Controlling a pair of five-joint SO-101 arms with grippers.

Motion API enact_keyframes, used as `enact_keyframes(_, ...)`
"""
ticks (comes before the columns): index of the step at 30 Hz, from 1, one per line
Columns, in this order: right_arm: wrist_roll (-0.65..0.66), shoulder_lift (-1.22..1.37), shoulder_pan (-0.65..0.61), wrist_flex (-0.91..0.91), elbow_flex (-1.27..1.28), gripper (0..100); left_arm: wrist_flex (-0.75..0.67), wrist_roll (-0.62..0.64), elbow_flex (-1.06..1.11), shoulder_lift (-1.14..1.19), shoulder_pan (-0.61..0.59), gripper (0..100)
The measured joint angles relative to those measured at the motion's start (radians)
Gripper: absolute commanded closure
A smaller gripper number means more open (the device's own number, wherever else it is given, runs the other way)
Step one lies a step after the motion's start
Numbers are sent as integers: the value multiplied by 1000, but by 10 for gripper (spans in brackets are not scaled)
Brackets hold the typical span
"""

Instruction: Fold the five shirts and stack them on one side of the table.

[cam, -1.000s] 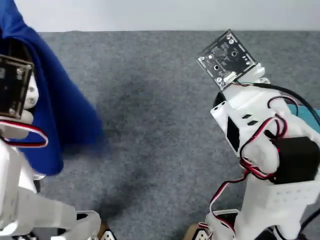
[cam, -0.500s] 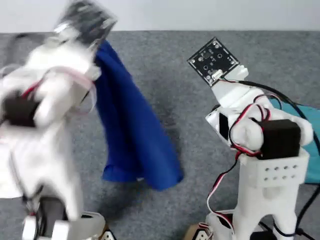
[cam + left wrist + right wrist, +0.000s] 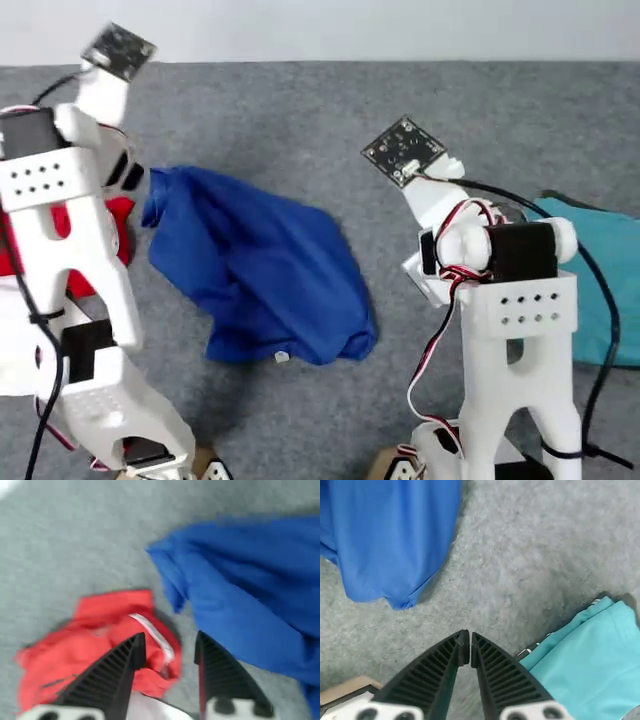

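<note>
High view, starting at the left: we see the left arm (image 3: 60,200) standing near the table's left edge, its white frame partly covering a crumpled red shirt (image 3: 120,225), which shows as strips of cloth on either side of the arm. Next to it, toward the middle, lies the blue shirt (image 3: 262,275). It is unfolded and bunched into a loose heap on the grey table (image 3: 300,110), with one corner close to the arm and a small pale tag (image 3: 282,356) at its near hem. Further right stands the right arm (image 3: 510,290), apart from the blue shirt. Beyond it, at the table's right edge, a teal shirt (image 3: 612,270) lies partly hidden behind the arm.

From the left wrist view we find the left gripper (image 3: 167,640) hanging over the red shirt with its fingers partly open and nothing between them. The shirt's collar with a white label (image 3: 152,635) shows in the gap. The blue shirt's edge comes in just beside the red one, and we cannot tell whether the two cloths touch.

From the right wrist view we find the right gripper (image 3: 469,635) with its fingers pressed together, tip against tip, holding nothing. It sits over bare grey table, with the hem of the blue shirt off to one side and a corner of the teal shirt to the other, neither touching the fingers.
</note>
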Motion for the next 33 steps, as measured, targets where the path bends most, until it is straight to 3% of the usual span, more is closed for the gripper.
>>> enact_keyframes(4,0,0,0,0,29,983,0,-3,-83,-3,-9,818)
enact_keyframes(8,-20,0,0,-3,61,983,0,-57,11,-91,17,819)
enact_keyframes(19,-29,2,0,-21,153,983,2,-101,845,-585,258,820)
enact_keyframes(25,-29,2,0,-28,163,983,-157,-98,1206,-560,299,816)
enact_keyframes(30,-29,2,0,-28,187,983,-316,-98,1246,-433,319,821)
enact_keyframes(33,-29,2,0,-28,203,983,-391,-98,1250,-325,327,902)
